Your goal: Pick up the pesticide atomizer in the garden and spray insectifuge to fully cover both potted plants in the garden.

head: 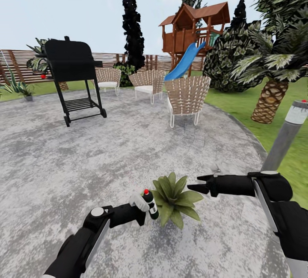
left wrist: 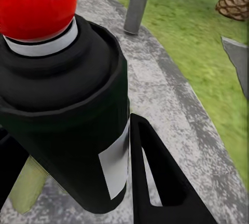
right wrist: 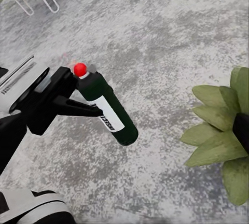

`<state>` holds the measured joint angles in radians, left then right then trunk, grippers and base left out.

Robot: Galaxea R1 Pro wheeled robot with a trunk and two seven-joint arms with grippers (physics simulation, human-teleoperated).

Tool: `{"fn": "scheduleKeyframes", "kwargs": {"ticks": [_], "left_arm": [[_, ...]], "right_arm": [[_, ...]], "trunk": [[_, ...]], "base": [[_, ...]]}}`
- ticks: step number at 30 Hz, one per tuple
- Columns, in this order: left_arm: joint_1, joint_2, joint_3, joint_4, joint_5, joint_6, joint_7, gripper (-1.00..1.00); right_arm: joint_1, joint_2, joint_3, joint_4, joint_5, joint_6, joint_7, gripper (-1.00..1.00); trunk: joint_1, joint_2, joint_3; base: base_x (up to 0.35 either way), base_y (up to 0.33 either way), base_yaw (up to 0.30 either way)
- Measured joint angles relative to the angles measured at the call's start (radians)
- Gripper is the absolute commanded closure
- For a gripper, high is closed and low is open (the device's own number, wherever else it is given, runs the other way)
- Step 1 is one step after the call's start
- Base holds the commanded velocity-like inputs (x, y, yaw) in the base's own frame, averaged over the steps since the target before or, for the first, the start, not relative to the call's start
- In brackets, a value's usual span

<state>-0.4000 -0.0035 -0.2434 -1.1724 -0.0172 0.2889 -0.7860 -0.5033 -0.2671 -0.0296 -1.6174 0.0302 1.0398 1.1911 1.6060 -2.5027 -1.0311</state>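
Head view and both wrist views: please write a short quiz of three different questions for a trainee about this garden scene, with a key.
1. True or false: the left end effector holds the pesticide atomizer.
2. What colour is the atomizer's tip? A) red B) blue C) yellow
3. Fill in: the potted plant stands on the stone ____, between the two arms.

Key: 1 true, fingers grip the bottle in the right wrist view; 2 A; 3 patio. The right end effector is near the plant and carries nothing.
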Motion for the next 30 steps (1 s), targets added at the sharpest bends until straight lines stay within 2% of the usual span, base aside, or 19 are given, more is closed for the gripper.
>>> {"fn": "scheduleKeyframes", "kwargs": {"ticks": [3, 4, 5, 7, 10, 12, 15, 19, 25, 27, 30], "left_arm": [[-0.001, -0.002, -0.006, 0.006, 0.0, 0.0, -0.004, 1.0], [-0.001, -0.004, -0.019, 0.009, 0.001, 0.001, -0.013, 1.0], [-0.001, -0.015, -0.032, 0.012, 0.002, 0.001, -0.041, 1.0], [-0.006, -0.037, -0.037, 0.024, 0.003, 0.005, -0.052, 1.0], [-0.04, -0.068, -0.04, 0.115, -0.001, 0.003, -0.056, 1.0], [-0.045, -0.071, -0.04, 0.127, 0.0, 0.003, -0.056, 1.0], [-0.047, -0.072, -0.04, 0.135, 0.001, 0.002, -0.056, 1.0], [-0.047, -0.072, -0.04, 0.149, -0.001, 0.001, -0.056, 1.0], [-0.047, -0.068, -0.037, 0.157, 0.002, 0.0, -0.055, 1.0], [-0.047, -0.069, -0.038, 0.158, 0.004, 0.0, -0.055, 1.0], [-0.048, -0.072, -0.041, 0.154, 0.005, -0.012, -0.055, 1.0]], "right_arm": [[-0.006, 0.006, 0.008, 0.001, 0.041, 0.001, -0.008, -1.0], [-0.009, 0.009, 0.009, 0.001, 0.054, 0.001, -0.012, -1.0], [-0.018, 0.015, 0.035, 0.003, 0.063, 0.002, -0.014, -1.0], [-0.021, 0.017, 0.108, 0.002, 0.067, 0.002, -0.015, -1.0], [-0.022, 0.017, 0.143, 0.002, 0.068, 0.002, -0.015, -1.0], [-0.021, 0.017, 0.147, 0.002, 0.069, 0.002, -0.015, -1.0], [-0.021, 0.017, 0.149, 0.003, 0.071, -0.068, -0.016, -1.0], [-0.02, 0.017, 0.147, 0.004, 0.071, -0.106, -0.018, -1.0], [-0.018, 0.019, 0.147, 0.019, 0.073, -0.145, -0.031, -1.0], [-0.018, 0.031, 0.159, 0.055, 0.072, -0.16, -0.067, -1.0], [-0.019, 0.074, 0.182, 0.086, 0.071, -0.167, -0.123, -1.0]], "trunk": [[-0.001, 0.001, 0.012], [-0.002, 0.001, 0.015], [-0.002, 0.001, 0.019], [-0.003, 0.002, 0.027], [-0.004, 0.002, 0.039], [-0.005, 0.003, 0.046], [-0.013, 0.017, 0.057], [-0.029, 0.045, 0.069], [-0.029, 0.045, 0.069], [-0.029, 0.045, 0.069], [-0.029, 0.045, 0.069]], "base": [[0.0, 0.0, 0.0], [0.0, 0.0, 0.0], [0.0, 0.0, 0.0], [0.0, 0.0, 0.0], [0.0, 0.0, 0.0], [0.0, 0.0, 0.0], [0.0, 0.0, 0.0], [0.0, 0.0, 0.0], [0.0, 0.0, 0.0], [0.0, 0.0, 0.0], [0.0, 0.0, 0.0]]}}
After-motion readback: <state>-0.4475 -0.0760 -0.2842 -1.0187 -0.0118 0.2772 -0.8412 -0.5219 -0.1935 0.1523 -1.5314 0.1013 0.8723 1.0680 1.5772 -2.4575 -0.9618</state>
